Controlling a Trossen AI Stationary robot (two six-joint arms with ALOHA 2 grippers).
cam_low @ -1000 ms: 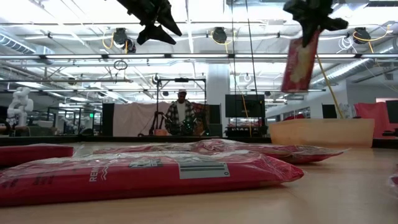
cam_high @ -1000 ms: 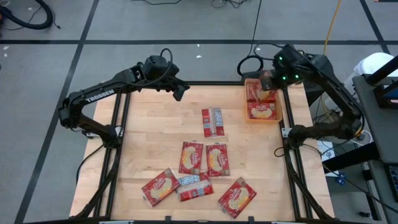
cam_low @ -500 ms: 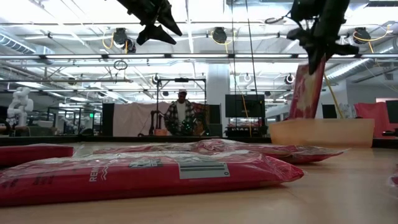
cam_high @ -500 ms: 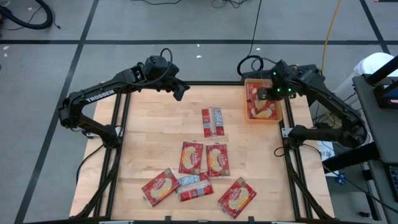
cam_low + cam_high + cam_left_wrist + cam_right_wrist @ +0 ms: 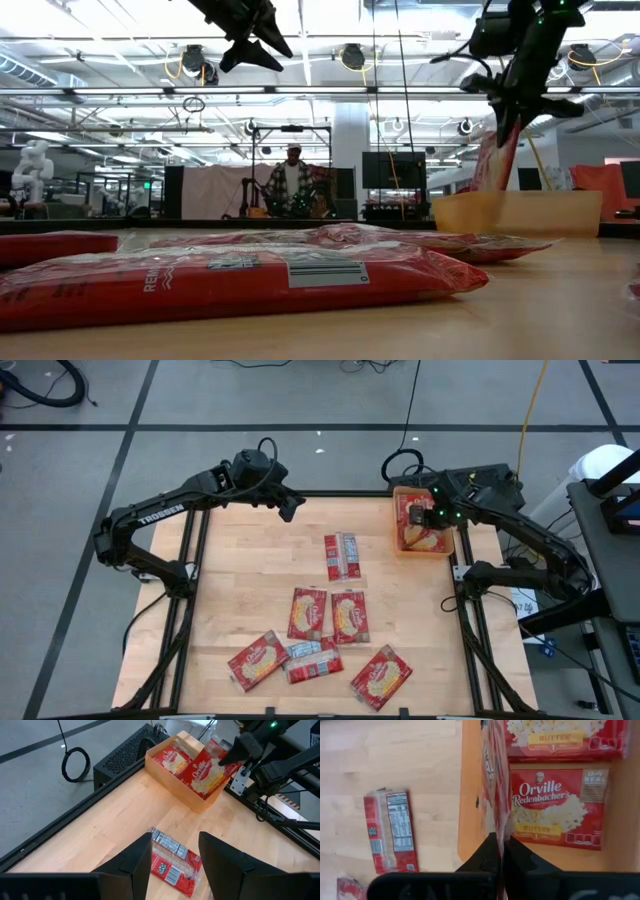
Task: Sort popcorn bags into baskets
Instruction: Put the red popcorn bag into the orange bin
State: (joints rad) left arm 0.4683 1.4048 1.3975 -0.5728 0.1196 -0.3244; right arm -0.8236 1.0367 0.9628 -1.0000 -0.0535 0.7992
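Lowering a flat red popcorn packet (image 5: 207, 770) into the shallow translucent orange plastic basket (image 5: 400, 547) at about 2 o'clock on the wooden table (image 5: 240, 570), the right gripper (image 5: 424, 515) is pinching the packet's top edge between fully closed fingers, the packet hanging on edge and tilted against the basket's near wall. At least 2 packets are already lying flat inside. Doing this well likely means tipping the packet over the wall until it is lying flat on the others before letting go, so it is not sliding back out onto the table. The left gripper (image 5: 290, 508) is waiting near 11 o'clock, fingers about halfway apart and holding nothing. 6 more packets are lying loose from the table's centre toward 6 o'clock. Packets in the basket are reading "Orville Redenbacher's" and "BUTTER"; the left arm is lettered "TROSSEN".
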